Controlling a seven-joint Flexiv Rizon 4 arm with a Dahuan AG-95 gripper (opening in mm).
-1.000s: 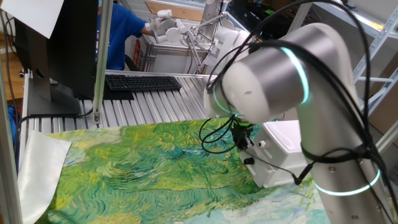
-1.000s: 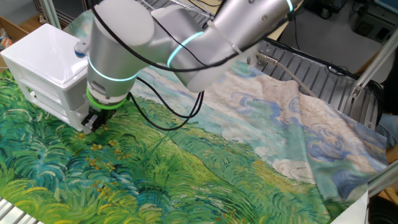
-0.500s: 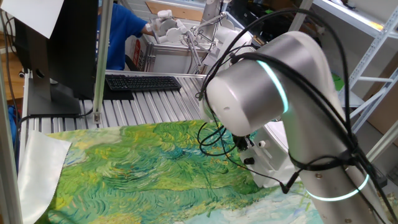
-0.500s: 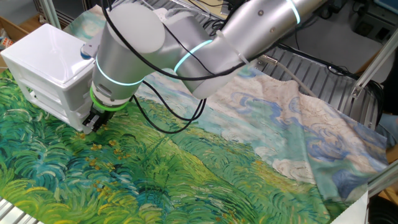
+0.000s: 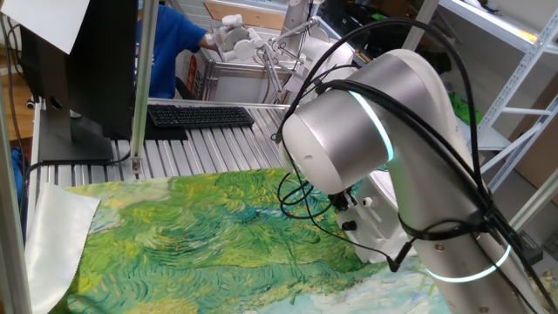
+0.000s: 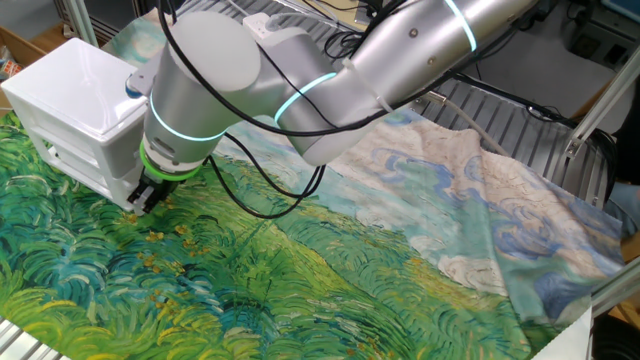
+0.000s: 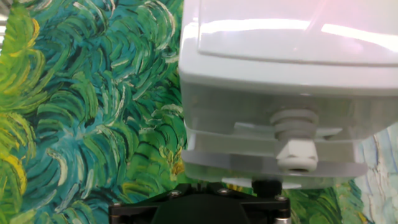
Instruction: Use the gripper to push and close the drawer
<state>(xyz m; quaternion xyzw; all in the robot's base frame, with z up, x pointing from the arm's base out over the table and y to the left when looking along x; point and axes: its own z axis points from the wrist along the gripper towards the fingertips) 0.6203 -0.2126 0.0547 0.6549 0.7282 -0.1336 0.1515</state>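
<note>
In the hand view the white box (image 7: 292, 56) fills the top right. Its lower drawer (image 7: 249, 163) sticks out a little as a thin lip, with a black knob (image 7: 297, 155) below the upper drawer's knob (image 7: 292, 121). My black gripper (image 7: 177, 185) is at the bottom edge with its fingers together, right at the lower drawer's front edge. In the other fixed view the gripper (image 6: 148, 193) is low against the bottom right corner of the box (image 6: 75, 90), and the arm hides the drawer fronts. In one fixed view the arm covers most of the box (image 5: 377, 228).
A green painted cloth (image 6: 250, 290) covers the table. The big silver arm (image 6: 300, 80) leans over the box. A keyboard (image 5: 200, 115), a monitor (image 5: 78, 61) and a person in blue (image 5: 170, 52) are at the far side, beyond the metal slats.
The arm's elbow has shifted a little. The gripper has stayed low at the box's front, shifting only slightly.
</note>
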